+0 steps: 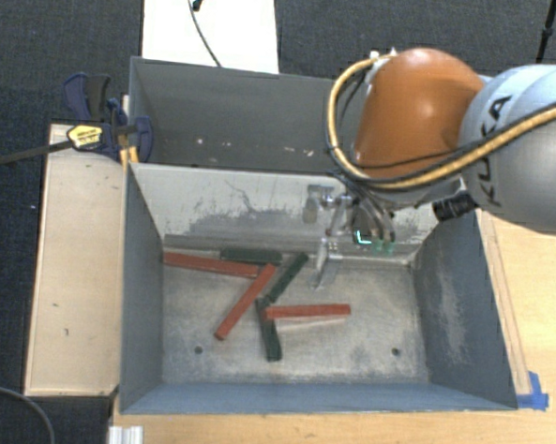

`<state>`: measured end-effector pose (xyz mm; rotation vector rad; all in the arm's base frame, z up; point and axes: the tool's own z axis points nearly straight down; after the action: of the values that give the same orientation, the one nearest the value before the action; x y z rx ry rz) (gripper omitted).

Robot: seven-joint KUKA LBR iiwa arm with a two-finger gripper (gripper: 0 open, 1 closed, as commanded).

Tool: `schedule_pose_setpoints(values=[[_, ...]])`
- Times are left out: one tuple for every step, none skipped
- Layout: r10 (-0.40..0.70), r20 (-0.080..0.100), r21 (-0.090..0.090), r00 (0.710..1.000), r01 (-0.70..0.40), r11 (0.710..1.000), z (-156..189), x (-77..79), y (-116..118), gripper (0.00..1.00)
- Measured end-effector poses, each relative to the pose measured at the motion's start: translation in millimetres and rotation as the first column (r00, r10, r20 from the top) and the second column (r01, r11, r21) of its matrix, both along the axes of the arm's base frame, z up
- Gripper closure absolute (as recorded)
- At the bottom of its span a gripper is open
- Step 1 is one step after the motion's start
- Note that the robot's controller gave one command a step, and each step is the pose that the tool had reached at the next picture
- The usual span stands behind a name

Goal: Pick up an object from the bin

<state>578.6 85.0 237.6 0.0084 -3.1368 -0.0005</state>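
Note:
My gripper (pixel 323 274) hangs low near the bin's back wall, right of centre, its tip close to the floor. Just left of it lies a dark green stick (pixel 290 272), set diagonally, its upper end almost at the gripper. A red stick (pixel 306 311) lies flat right below the gripper. Another dark green stick (pixel 271 340) lies further toward the front. I see nothing held by the gripper.
Left of these, a red stick (pixel 210 264) and a dark green stick (pixel 250 256) lie along the back of the floor. A second red stick (pixel 243 306) crosses diagonally. The arm with its orange cover fills the upper right.

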Motion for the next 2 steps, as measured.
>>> schedule_pose_setpoints(values=[[-0.062, -0.002, -0.001, 0.998, 0.062, 0.998, -135.5, -31.5, -60.2, 0.00], [-0.032, 0.009, 0.000, 0.999, 0.032, 0.999, -169.0, -9.2, -58.1, 0.00]])
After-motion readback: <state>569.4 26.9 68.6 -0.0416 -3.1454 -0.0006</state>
